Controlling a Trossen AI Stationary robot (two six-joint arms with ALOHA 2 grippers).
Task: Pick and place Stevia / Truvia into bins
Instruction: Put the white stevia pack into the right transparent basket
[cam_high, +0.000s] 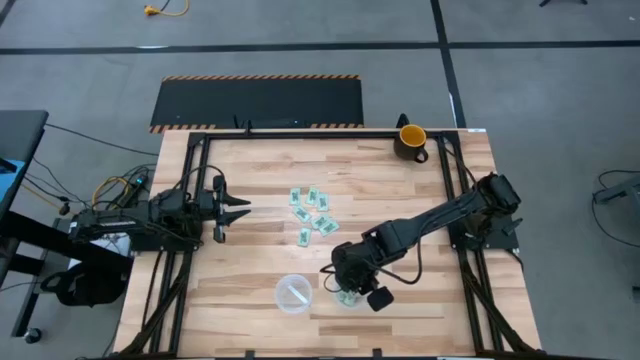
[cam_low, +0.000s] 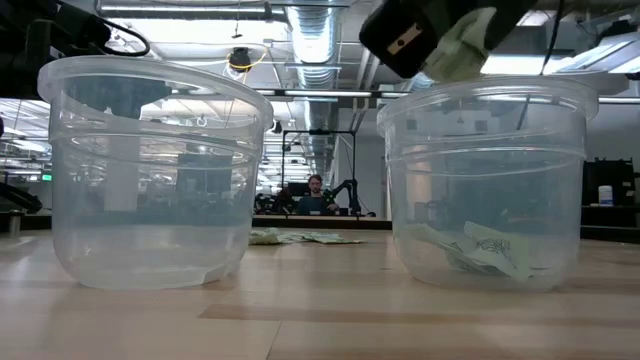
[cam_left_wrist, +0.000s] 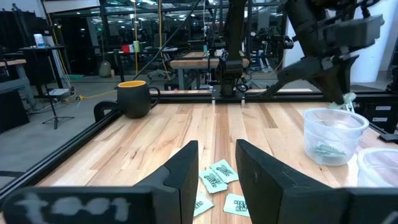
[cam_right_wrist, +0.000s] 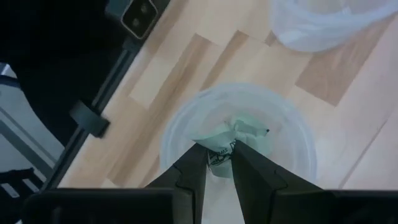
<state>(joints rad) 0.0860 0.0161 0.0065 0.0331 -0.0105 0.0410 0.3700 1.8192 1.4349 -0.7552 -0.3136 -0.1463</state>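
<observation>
Several light green Stevia / Truvia packets (cam_high: 312, 212) lie flat on the wooden table's middle. Two clear cups, the bins, stand near the front edge. The left cup (cam_high: 293, 293) shows no green packets. The right cup (cam_high: 350, 298) has packets lying on its bottom (cam_low: 490, 250). My right gripper (cam_high: 347, 285) hangs over the right cup's mouth, shut on one crumpled packet (cam_right_wrist: 236, 135). My left gripper (cam_high: 235, 210) waits at the table's left side, level and open, nothing between its fingers (cam_left_wrist: 189, 171). My right gripper pinches the crumpled packet by one end (cam_right_wrist: 219, 153) between its two fingertips. The fingers slant down from above. The rest of the packet sticks out past the fingertips, lifted clear above the right cup's rim (cam_left_wrist: 336, 115).
A yellow-and-black mug (cam_high: 411, 140) stands at the far right corner. Black frame rails run along the table's left and right sides (cam_high: 455, 190). Bare wood lies between the packet cluster and the cups.
</observation>
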